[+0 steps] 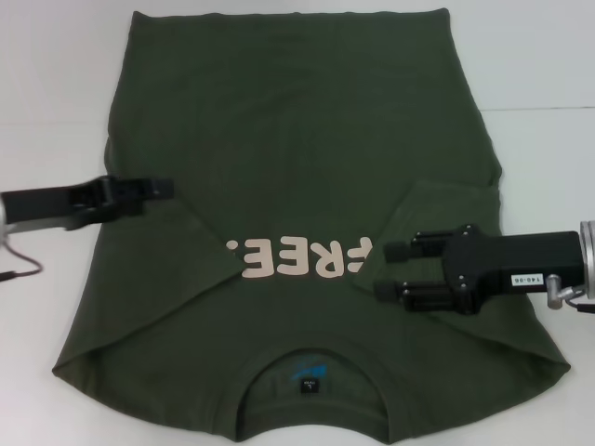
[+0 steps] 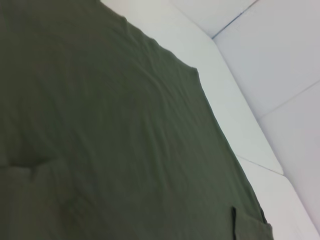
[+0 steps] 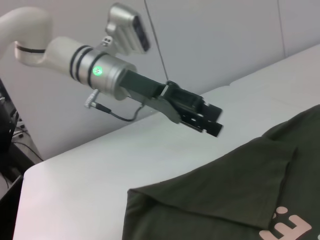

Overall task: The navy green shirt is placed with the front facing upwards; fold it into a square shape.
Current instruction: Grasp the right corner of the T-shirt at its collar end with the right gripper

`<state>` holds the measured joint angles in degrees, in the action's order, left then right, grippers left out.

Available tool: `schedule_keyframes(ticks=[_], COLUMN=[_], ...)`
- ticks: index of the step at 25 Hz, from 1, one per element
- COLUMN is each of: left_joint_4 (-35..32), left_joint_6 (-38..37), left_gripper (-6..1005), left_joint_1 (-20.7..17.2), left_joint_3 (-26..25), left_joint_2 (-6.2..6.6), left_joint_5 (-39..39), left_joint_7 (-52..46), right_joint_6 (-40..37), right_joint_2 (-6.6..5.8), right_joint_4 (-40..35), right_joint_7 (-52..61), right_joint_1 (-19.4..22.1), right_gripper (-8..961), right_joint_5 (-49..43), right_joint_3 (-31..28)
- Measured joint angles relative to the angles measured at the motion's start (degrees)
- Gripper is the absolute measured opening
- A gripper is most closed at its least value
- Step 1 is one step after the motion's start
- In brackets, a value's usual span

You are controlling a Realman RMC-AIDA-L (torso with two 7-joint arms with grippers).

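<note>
We see the right gripper (image 1: 389,269) reaching in level from the right, its two fingers spread wide and holding nothing above the folded-in right sleeve, with a small white sticker of digits on its black body. The left gripper (image 1: 164,188) likewise comes in level from the left, fingers partly open and empty over the folded-in left sleeve. Beneath them the navy green shirt (image 1: 297,130) lies flat on the white table (image 1: 539,74), collar nearest the robot, its pale pink print reading "FREE" upside down, with a small dark neck label we cannot read.
</note>
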<state>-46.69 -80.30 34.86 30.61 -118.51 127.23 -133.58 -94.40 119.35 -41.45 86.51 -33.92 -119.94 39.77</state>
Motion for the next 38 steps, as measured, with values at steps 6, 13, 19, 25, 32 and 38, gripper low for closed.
schedule_keyframes(ticks=[6,13,19,25,32,38], left_joint_4=[-4.3,-7.1,-7.2,-7.1,-6.7,-6.6], left_joint_6=[-6.9,-12.7,-13.3,-13.7,-12.4,-11.2], left_gripper=[765,937,952,951,951,950], left_joint_1=[-0.7,-1.1,-0.9,-0.5,-0.5,-0.3], left_joint_3=[-4.6,-5.8,-5.5,-5.5,-5.6,-5.6], left_joint_2=[1.98,2.53,2.60,2.68,2.68,2.65], left_joint_5=[5.4,8.0,8.0,8.0,7.9,7.6], left_joint_7=[-0.5,0.3,2.6,2.8,3.5,4.4], right_joint_6=[-0.2,-0.4,-2.2,-3.2,-4.5,-3.0], right_joint_2=[-0.53,-1.21,-2.65,-4.20,-6.34,-7.74], right_joint_4=[-0.3,-5.0,-9.9,-9.9,-13.9,-13.9], right_joint_7=[3.7,15.7,33.1,51.0,63.3,71.0], right_joint_1=[-1.2,-2.2,-3.3,-4.4,-2.9,-0.9], right_gripper=[678,695,894,916,744,803], right_joint_5=[0.1,0.1,0.0,-3.3,-9.0,-12.6], right_joint_3=[-0.8,-1.0,-0.7,-0.4,-0.9,-1.4])
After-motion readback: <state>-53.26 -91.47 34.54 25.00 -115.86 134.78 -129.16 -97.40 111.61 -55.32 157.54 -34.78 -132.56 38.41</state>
